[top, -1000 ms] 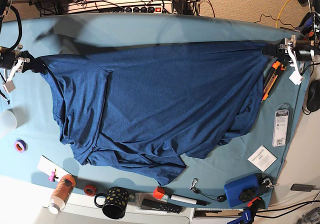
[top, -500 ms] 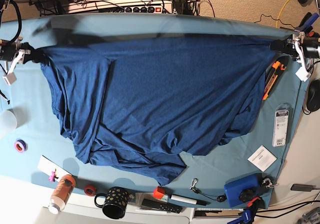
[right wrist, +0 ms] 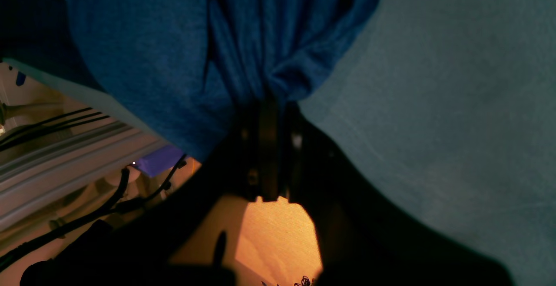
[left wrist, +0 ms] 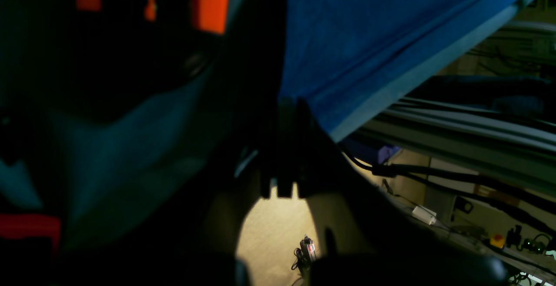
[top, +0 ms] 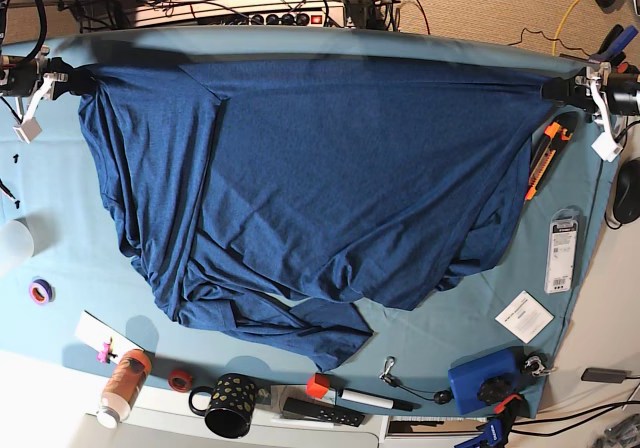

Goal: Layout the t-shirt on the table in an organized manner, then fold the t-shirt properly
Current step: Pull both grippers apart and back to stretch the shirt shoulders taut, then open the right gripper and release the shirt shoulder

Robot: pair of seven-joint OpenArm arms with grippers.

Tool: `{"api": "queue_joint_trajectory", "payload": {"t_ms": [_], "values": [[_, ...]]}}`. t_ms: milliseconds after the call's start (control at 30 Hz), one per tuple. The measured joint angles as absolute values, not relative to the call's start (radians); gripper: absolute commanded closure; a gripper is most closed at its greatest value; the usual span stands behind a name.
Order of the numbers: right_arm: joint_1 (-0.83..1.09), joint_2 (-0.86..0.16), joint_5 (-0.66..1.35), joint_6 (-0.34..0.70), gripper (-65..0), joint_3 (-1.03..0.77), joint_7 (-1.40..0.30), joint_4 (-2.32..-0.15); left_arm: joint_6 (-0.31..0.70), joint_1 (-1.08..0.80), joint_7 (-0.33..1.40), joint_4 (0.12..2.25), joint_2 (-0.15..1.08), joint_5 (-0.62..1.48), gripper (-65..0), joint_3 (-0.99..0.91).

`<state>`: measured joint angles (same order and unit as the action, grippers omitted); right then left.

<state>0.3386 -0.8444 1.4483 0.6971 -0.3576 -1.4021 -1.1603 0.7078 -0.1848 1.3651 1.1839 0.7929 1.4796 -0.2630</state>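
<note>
- The large dark navy-blue fabric t-shirt (top: pixel 320 188) hangs stretched over the teal-covered table (top: pixel 480 318), far edge taut.
- The left gripper (top: pixel 560 90) and right gripper (top: pixel 75 80) each pinch a corner.
- Lower both evenly; the near hem seems crumpled.

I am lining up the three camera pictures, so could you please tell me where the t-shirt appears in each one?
Base: the t-shirt fills the middle of the table, stretched between both grippers.
Left wrist: upper right, its edge running down into the shut left gripper.
Right wrist: upper left and centre, bunched into the shut right gripper.
Shared landmark: the teal table cover.
</note>
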Motion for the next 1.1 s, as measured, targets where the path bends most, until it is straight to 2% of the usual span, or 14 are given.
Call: {"api": "queue_joint_trajectory", "payload": {"t_ms": [233, 267, 333, 367, 400, 467, 733, 833, 900, 1100], "values": [[0.339, -0.845, 1.448, 0.697, 0.0, -0.358, -1.402, -1.16, 0.708, -0.185, 1.365, 1.184, 0.792, 1.479, 0.0, -0.263], [0.338, -0.844, 1.445, 0.697, 0.0, -0.358, -1.402, -1.16, 0.708, -0.185, 1.365, 1.184, 0.792, 1.479, -1.6, -0.263], [0.339, -0.844, 1.431, 0.697, 0.0, -0.358, -1.402, -1.16, 0.708, -0.185, 1.365, 1.184, 0.792, 1.479, -16.5, -0.263], [0.338, -0.845, 1.413, 0.697, -4.6, -0.358, -1.402, -1.16, 0.707, -0.185, 1.366, 1.184, 0.792, 1.48, -21.7, -0.263], [0.339, -0.845, 1.409, 0.697, -10.3, -0.358, -1.402, -1.16, 0.707, -0.186, 1.369, 1.184, 0.792, 1.492, -23.9, -0.264], [0.339, -0.845, 1.411, 0.697, -17.6, -0.358, -1.402, -1.16, 0.707, -0.186, 1.365, 1.184, 0.793, 1.494, -24.1, -0.264], [0.338, -0.845, 1.407, 0.697, -18.9, -0.358, -1.402, -1.16, 0.705, -0.186, 1.361, 1.184, 0.793, 1.494, -24.1, -0.264], [0.339, -0.845, 1.407, 0.697, -25.4, -0.358, -1.402, -1.16, 0.705, -0.186, 1.361, 1.184, 0.793, 1.494, -24.1, -0.264], [0.339, -0.845, 1.407, 0.697, -27.5, -0.358, -1.402, -1.16, 0.705, -0.186, 1.361, 1.184, 0.793, 1.494, -24.1, -0.264], [0.334, -0.845, 1.348, 0.697, -27.5, -0.361, -1.402, -1.16, 0.705, -0.186, 1.361, 1.184, 0.793, 1.494, -24.1, -0.264]]}}
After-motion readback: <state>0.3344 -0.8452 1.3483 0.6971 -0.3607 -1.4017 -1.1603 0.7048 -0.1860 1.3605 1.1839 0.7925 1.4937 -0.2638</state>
